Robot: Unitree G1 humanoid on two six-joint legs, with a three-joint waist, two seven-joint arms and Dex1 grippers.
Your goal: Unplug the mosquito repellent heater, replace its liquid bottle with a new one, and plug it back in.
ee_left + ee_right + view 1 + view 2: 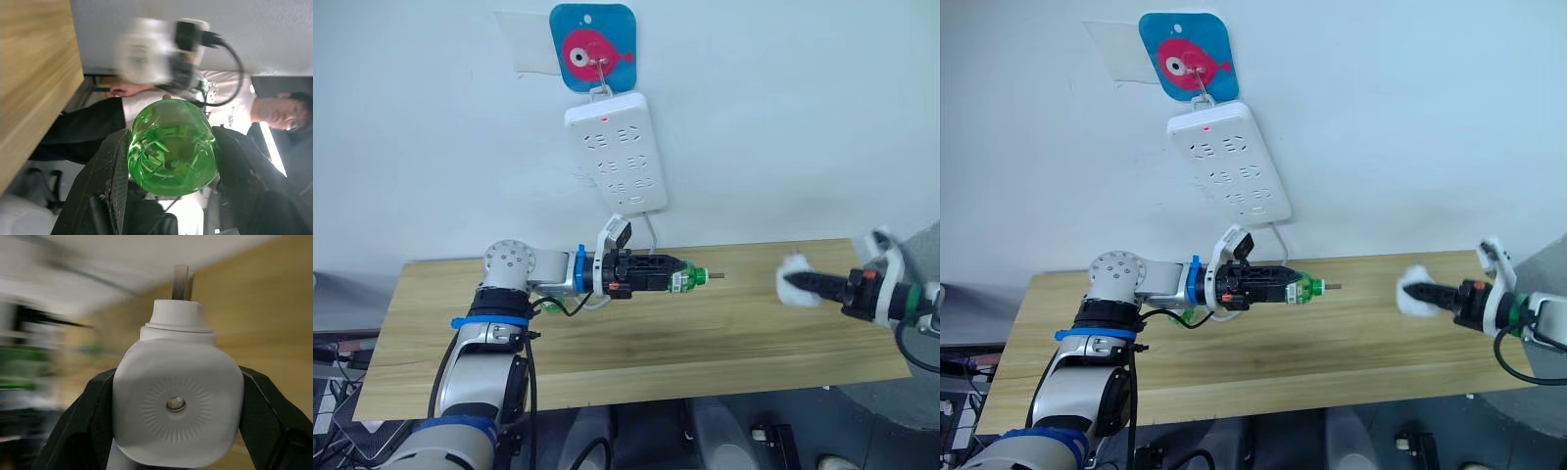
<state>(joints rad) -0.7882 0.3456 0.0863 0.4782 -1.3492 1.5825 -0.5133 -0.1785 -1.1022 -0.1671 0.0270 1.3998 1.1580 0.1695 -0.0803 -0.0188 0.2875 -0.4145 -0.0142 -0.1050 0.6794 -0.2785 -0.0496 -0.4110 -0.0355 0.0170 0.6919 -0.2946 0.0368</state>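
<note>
Above the wooden table (607, 343) we hold both parts clear of the surface: our left gripper (651, 273) is clamped on the green liquid bottle (683, 278), its wick pointing toward the right, while our right gripper (800, 282) is closed on the mosquito repellent heater (177, 404), well apart from the bottle. On the wall hangs the power strip (615, 150), its sockets free. We judge the heater light, stiff and smooth, so the flat sides suit gripping; the thin wick looks fragile and wants straight alignment.
</note>
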